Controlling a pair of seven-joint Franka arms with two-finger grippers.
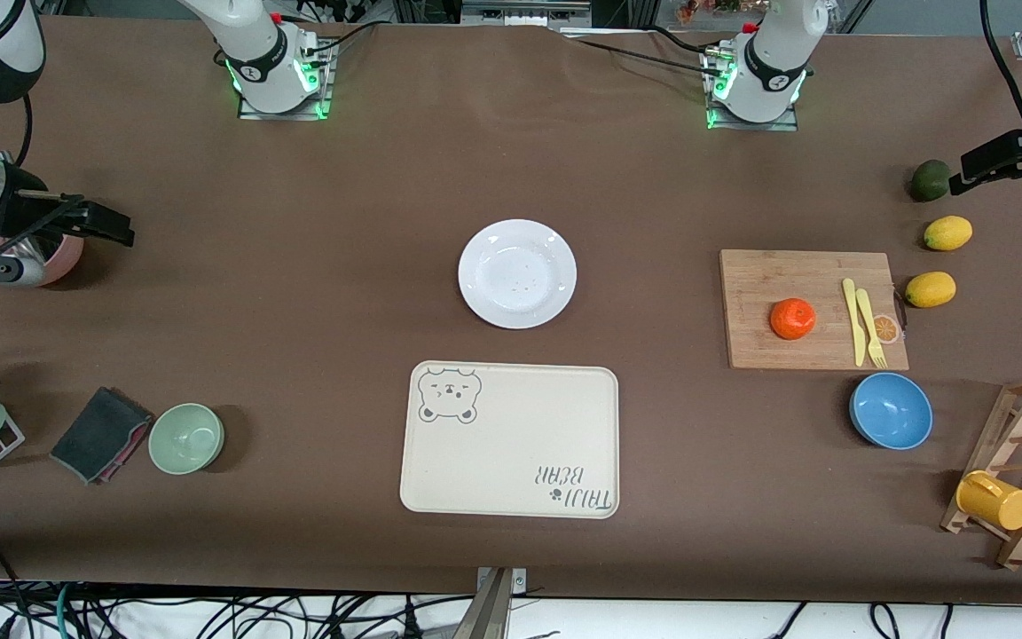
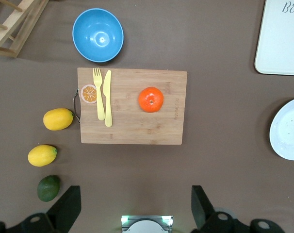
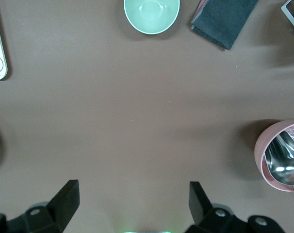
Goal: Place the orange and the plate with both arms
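The left gripper (image 1: 1003, 164) is seen at the right edge of the front view, held above the table near a dark green fruit (image 1: 930, 180), and its fingers (image 2: 67, 206) are spread wide apart with nothing between them. The right gripper (image 1: 90, 222) is found at the left edge of the same view, over the table beside a pink cup (image 3: 280, 155); its fingers (image 3: 64, 201) are also apart and hold nothing. The orange (image 1: 792, 319) is located in the right part of the front view, resting on a wooden cutting board (image 1: 808, 266), beside a yellow knife (image 1: 852, 321) and a yellow fork (image 1: 871, 328). Two lemons (image 1: 947, 232) are lying just beside the board, toward the right edge. The plate (image 1: 517, 273) is placed at the centre of the frame, directly on the brown table (image 1: 298, 266). Below it, nearer to the camera, a cream bear tray (image 1: 511, 439) is seen, not touching the plate. A blue bowl (image 1: 891, 410) is found below the board, and a green bowl (image 1: 186, 437) in the lower left.
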